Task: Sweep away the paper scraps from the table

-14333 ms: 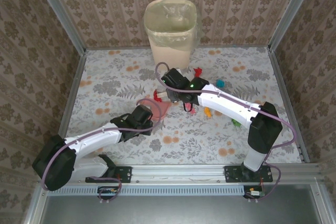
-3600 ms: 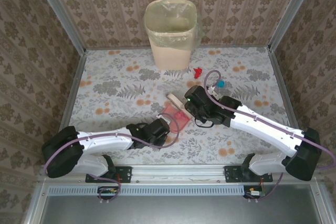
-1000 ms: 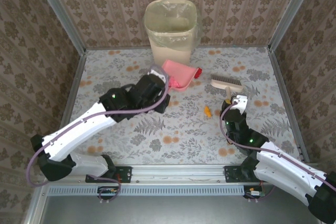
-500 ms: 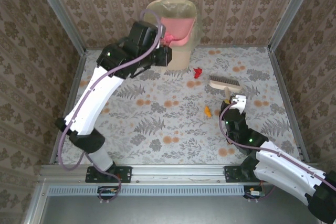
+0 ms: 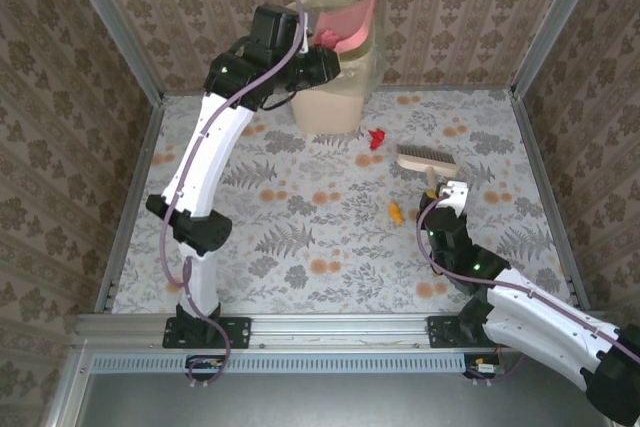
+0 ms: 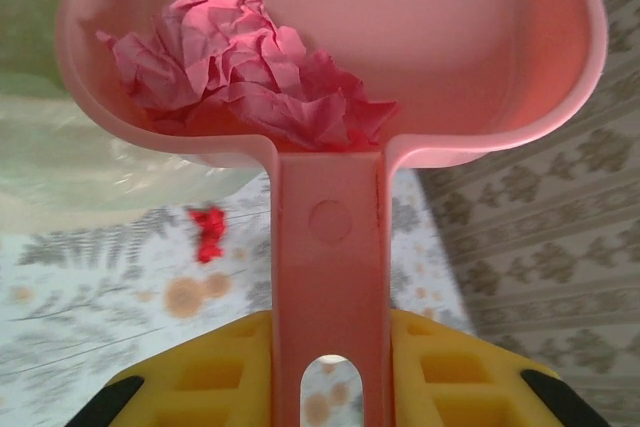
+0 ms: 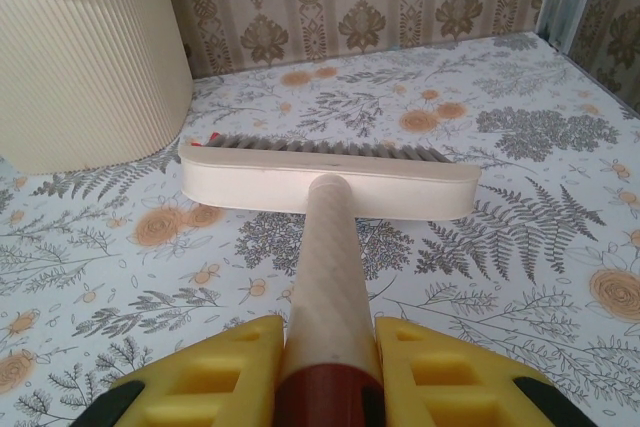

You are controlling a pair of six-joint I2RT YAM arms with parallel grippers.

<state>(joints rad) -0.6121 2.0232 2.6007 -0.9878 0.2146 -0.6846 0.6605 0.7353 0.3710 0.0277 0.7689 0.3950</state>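
Where the left gripper [image 5: 318, 59] hangs: at the bin [image 5: 330, 97] rim, fingers [image 6: 200, 377] closed on the dustpan [image 6: 400, 47] handle.
Paper scraps [image 6: 245, 72]: pink wad in the pan beyond the fingers; red bit [image 5: 377, 138] and orange bit [image 5: 396, 213] on the table [image 5: 300, 237].
Right gripper [image 7: 328, 357]: clamped on the brush [image 7: 330, 177] handle.

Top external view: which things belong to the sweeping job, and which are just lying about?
In the job: dustpan, pink paper scraps in it, bin, brush, red scrap, orange scrap, table.
Just there: patterned walls, metal rails.
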